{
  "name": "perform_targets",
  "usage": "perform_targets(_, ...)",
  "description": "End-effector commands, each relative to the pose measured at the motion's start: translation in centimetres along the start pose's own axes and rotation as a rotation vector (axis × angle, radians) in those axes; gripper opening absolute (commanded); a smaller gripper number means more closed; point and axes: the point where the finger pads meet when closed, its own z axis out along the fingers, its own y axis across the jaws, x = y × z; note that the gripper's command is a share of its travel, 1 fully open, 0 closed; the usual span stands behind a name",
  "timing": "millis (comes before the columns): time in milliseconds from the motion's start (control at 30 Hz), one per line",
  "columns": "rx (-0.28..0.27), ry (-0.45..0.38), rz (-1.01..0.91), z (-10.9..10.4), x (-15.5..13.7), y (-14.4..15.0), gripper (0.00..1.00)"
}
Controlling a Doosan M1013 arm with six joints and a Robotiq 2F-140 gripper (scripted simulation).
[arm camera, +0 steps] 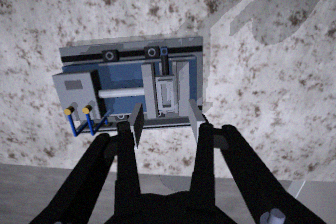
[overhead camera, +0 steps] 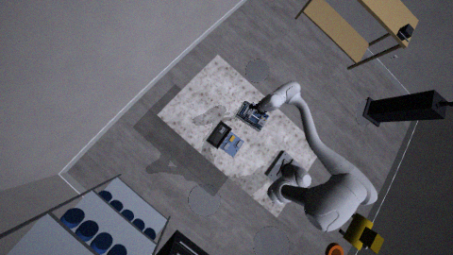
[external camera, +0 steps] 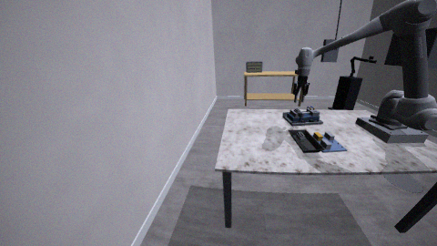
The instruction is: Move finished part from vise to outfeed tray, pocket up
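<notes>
The blue and grey vise [overhead camera: 251,114] [external camera: 302,116] [arm camera: 114,85] stands on the marbled table, toward its far side. The finished part [arm camera: 165,93], a small grey block, sits clamped between the vise jaws. My gripper [overhead camera: 259,108] [external camera: 299,97] [arm camera: 165,110] hangs above the vise, its fingers partly spread with nothing between them. In the wrist view the fingertips frame the part from above, well clear of it. The outfeed tray [overhead camera: 218,134] [external camera: 302,140], a dark shallow rectangle, lies nearer the table's middle, with the other finished part in it.
A blue plate [overhead camera: 232,144] [external camera: 334,146] with a yellow block and two grey blocks lies right beside the tray. The robot's base plate [overhead camera: 278,161] [external camera: 387,132] stands at the table's right end. A yellow shelf [external camera: 269,84] stands by the back wall.
</notes>
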Motion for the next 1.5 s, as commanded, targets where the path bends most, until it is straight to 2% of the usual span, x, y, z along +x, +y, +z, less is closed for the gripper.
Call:
perform_targets(0, 0.000, 0.000, 0.000, 0.1, 0.0, 0.0, 0.40)
perform_targets(1100, 0.000, 0.000, 0.000, 5.1, 0.0, 0.1, 0.40)
perform_targets(1467, 0.000, 0.000, 0.000, 5.8, 0.0, 0.1, 0.40)
